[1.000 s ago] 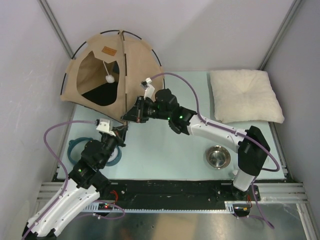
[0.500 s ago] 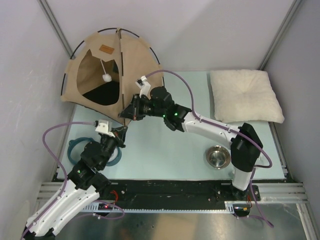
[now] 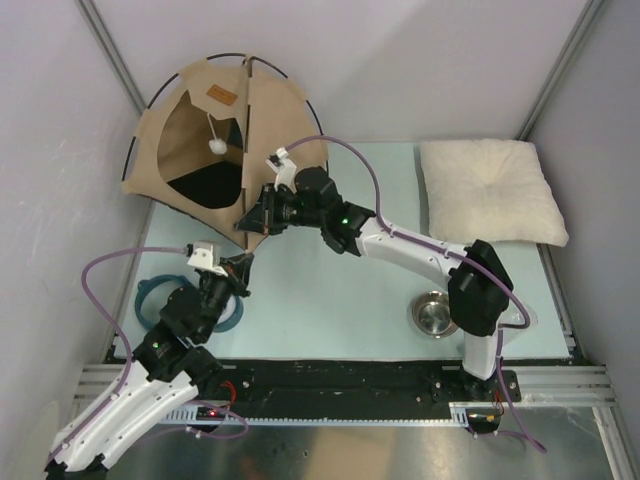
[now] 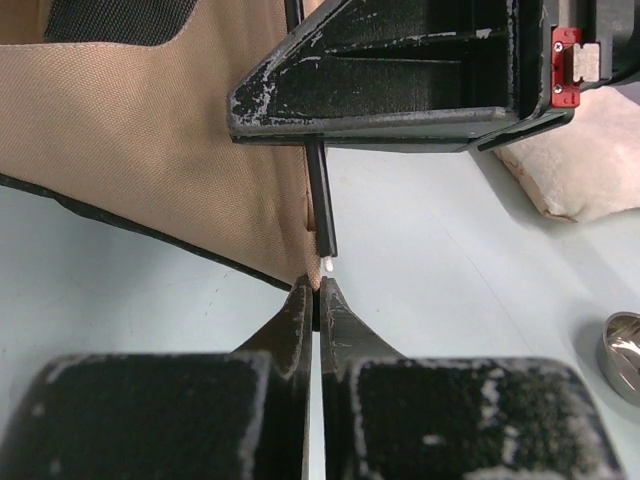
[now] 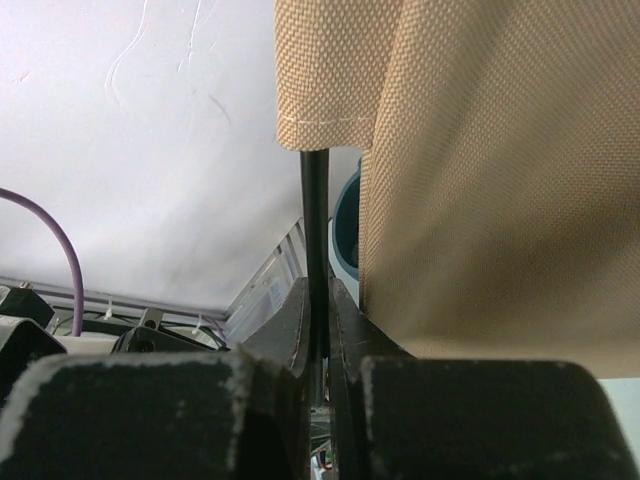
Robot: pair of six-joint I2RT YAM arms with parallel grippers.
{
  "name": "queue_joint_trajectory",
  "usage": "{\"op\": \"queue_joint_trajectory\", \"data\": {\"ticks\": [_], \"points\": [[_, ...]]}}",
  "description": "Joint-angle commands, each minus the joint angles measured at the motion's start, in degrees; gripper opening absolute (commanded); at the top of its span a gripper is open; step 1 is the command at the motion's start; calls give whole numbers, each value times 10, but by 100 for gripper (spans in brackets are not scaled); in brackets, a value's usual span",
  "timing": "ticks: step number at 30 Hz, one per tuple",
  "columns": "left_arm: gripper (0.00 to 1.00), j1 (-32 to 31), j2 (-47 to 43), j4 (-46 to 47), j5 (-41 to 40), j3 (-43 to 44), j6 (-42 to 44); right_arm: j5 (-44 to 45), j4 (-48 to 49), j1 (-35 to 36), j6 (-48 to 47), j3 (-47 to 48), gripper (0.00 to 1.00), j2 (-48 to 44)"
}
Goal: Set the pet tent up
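Observation:
The pet tent (image 3: 275, 110), tan fabric with thin black poles, stands tilted in the back left corner; its opening shows a white pompom (image 3: 215, 146). My right gripper (image 3: 248, 222) is at the tent's near corner, shut on a black pole (image 5: 315, 200) beside the tan fabric (image 5: 480, 150). My left gripper (image 3: 244, 260) sits just below it, shut on the tip of the tent's fabric corner (image 4: 316, 282). The pole end (image 4: 322, 215), with a pale tip, hangs free just above the left gripper (image 4: 318, 290), a little apart from the corner.
A cream pillow (image 3: 490, 190) lies at the back right. A metal bowl (image 3: 436, 313) sits by the right arm's base. A teal ring-shaped dish (image 3: 150, 300) lies partly under the left arm. White walls close in left and behind.
The right gripper has carried the pole a little toward the back, and the tent stands much as before. The left gripper has barely shifted.

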Motion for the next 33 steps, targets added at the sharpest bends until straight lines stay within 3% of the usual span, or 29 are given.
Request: {"op": "queue_joint_trajectory", "data": {"ticks": [1,33], "points": [[0,-27,-4,-49,31,1,-28,72,47,-49,-7,49,0,9],[0,-58,0,-79,-16,0,-37,79,24,-79,55,100,0,38]]}}
